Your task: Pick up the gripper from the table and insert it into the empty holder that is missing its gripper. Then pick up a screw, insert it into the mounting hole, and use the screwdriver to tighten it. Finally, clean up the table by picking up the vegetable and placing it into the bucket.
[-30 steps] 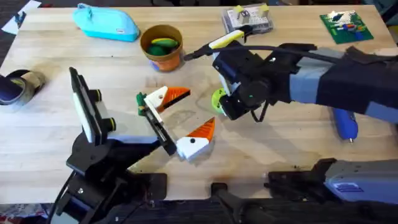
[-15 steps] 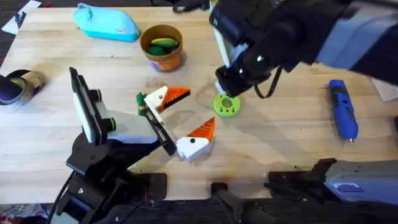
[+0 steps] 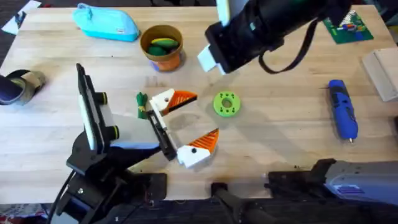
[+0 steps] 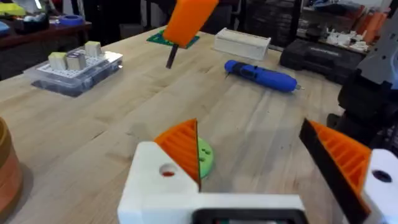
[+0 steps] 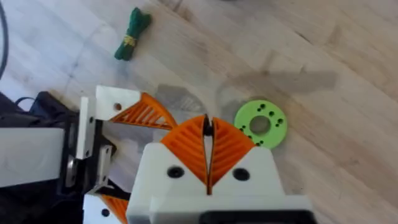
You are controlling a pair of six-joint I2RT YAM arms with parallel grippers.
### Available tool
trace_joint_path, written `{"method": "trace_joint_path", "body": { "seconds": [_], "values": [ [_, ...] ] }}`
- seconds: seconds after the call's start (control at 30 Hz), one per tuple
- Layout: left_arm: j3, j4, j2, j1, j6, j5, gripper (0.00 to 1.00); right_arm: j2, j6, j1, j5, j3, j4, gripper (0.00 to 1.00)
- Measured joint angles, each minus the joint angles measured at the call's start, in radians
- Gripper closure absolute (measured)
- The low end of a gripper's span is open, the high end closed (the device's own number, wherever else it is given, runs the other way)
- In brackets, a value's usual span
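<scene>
My right gripper hangs high over the table, pads shut on a thin dark screw; from overhead it is beside the bucket. The orange bucket holds a green and yellow-green vegetable. A small dark green piece with a yellow band lies on the wood by my left gripper. My left gripper is held above the table with its fingers open and nothing between them, the lime-green holed disc just beyond. The blue screwdriver lies at the right. No loose gripper part or empty holder can be picked out.
A teal pouch lies at the far left, a tape roll at the left edge. A green circuit board and a beige box sit at the far right. A clear parts box stands farther back.
My right arm has lifted off the green disc and swung up toward the far side, uncovering the disc. My left gripper has shifted slightly to the right.
</scene>
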State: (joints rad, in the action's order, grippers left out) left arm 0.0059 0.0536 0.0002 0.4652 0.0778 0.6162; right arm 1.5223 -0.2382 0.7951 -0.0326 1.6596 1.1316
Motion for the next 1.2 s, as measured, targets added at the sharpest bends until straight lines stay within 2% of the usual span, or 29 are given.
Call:
{"method": "trace_joint_path", "body": {
  "seconds": [0.3,0.6,0.87,1.2],
  "values": [
    [0.000,0.001,0.000,0.000,-0.011,0.025,0.014,0.008,-0.014,0.118,-0.028,0.008,-0.030,0.995],
    [0.000,0.001,0.000,0.000,-0.011,0.028,0.014,0.141,-0.023,0.189,-0.037,0.129,0.019,0.995],
    [0.000,0.001,0.000,0.000,-0.011,0.028,0.013,0.178,-0.019,0.230,-0.037,0.135,0.025,0.995],
    [0.000,0.001,0.000,0.000,-0.012,0.028,0.014,0.195,-0.009,0.232,-0.036,0.140,0.025,0.995]
  ]
}}
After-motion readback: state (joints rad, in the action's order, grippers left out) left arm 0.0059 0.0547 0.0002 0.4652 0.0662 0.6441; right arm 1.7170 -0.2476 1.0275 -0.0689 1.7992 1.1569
